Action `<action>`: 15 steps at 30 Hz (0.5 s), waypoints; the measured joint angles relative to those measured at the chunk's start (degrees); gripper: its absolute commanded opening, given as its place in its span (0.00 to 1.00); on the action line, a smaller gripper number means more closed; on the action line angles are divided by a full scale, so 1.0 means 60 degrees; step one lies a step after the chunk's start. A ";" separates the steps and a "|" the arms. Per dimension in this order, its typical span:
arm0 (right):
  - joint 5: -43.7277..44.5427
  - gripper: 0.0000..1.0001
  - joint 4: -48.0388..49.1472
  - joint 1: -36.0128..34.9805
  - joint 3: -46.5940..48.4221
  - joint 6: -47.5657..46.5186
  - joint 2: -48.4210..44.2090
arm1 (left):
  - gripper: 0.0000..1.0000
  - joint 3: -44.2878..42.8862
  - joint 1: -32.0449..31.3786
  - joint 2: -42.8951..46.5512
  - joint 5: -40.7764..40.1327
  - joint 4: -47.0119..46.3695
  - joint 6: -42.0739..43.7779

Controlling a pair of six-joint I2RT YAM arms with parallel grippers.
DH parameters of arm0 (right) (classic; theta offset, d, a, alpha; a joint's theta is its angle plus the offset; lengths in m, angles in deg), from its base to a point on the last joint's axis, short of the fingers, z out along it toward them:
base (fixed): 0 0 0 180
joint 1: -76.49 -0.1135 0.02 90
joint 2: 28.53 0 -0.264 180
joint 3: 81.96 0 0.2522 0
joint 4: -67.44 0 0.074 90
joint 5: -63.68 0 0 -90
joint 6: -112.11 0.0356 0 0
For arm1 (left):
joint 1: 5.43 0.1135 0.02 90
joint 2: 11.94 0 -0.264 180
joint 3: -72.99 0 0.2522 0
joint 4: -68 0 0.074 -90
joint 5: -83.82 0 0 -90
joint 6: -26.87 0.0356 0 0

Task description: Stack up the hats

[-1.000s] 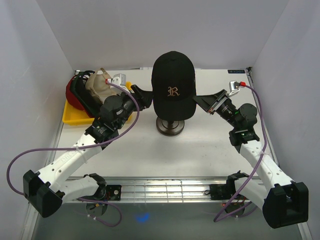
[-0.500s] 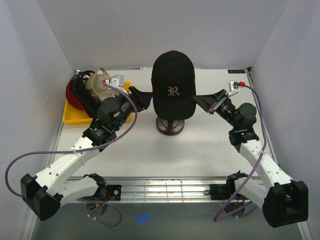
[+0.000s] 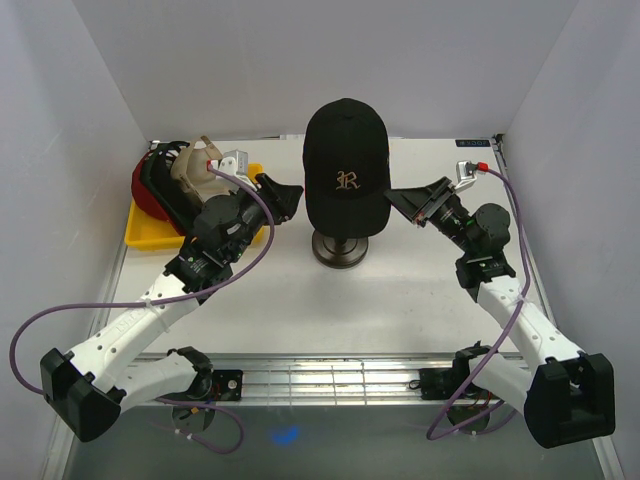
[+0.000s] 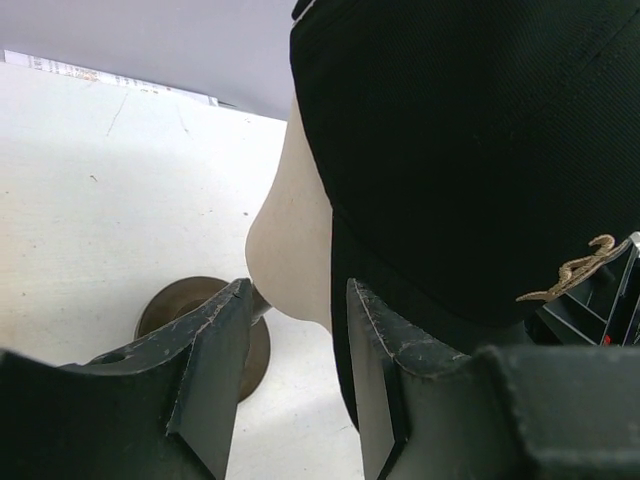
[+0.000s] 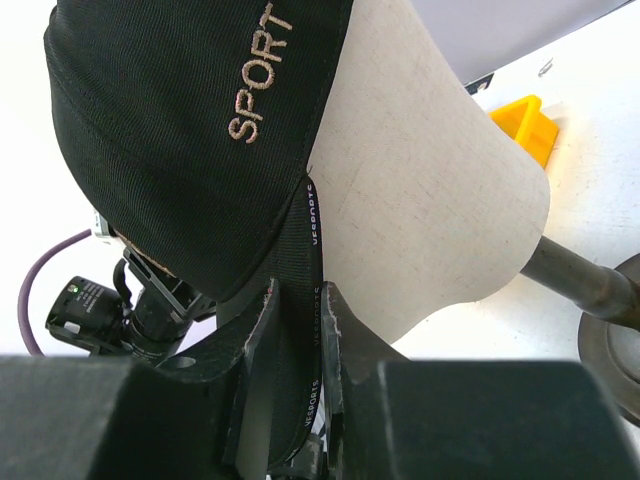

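Left fingers [image 4: 212, 372] apart, right fingers [image 5: 256, 352] pinched.

Noted beige mannequin head [image 5: 430, 180], egg-shaped, matte with a fine speckle; caught from the left wrist too [image 4: 290, 250]. Found it mounted on a dark metal stem [image 5: 575, 278] above a round dark base [image 3: 340, 252]. Found base resting flat on the white table [image 3: 330, 310], about mid-table. Recorded yellow tray [image 3: 136, 233] at far left of table, close to the left wall, well apart from base. Logged plain white walls [image 3: 250, 60] on three sides. Logged slotted metal rail [image 3: 320, 380] along near table edge.
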 measured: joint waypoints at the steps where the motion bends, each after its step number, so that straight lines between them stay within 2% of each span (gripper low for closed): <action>1: 0.0000 0.15 0.0036 0.0000 0.0000 0.0004 0.0025 | 0.53 0.0000 0.0000 0.0000 -0.0033 0.0022 0.0015; 5: 0.0004 0.16 0.0040 0.0000 0.0000 -0.0007 0.0040 | 0.53 0.0000 0.0000 0.0000 -0.0138 0.0087 0.0051; 8: 0.0004 0.20 0.0033 0.0004 0.0000 -0.0022 0.0044 | 0.53 0.0000 0.0000 0.0000 -0.0182 0.0142 0.0087; 9: 0.0004 0.24 0.0025 0.0011 0.0000 -0.0022 0.0044 | 0.53 0.0000 0.0000 0.0000 -0.0204 0.0193 0.0091; 15: 0.0062 0.32 -0.0506 0.0189 0.0215 -0.0277 0.0168 | 0.60 0.0000 0.0000 0.0004 -0.0393 0.0495 0.0171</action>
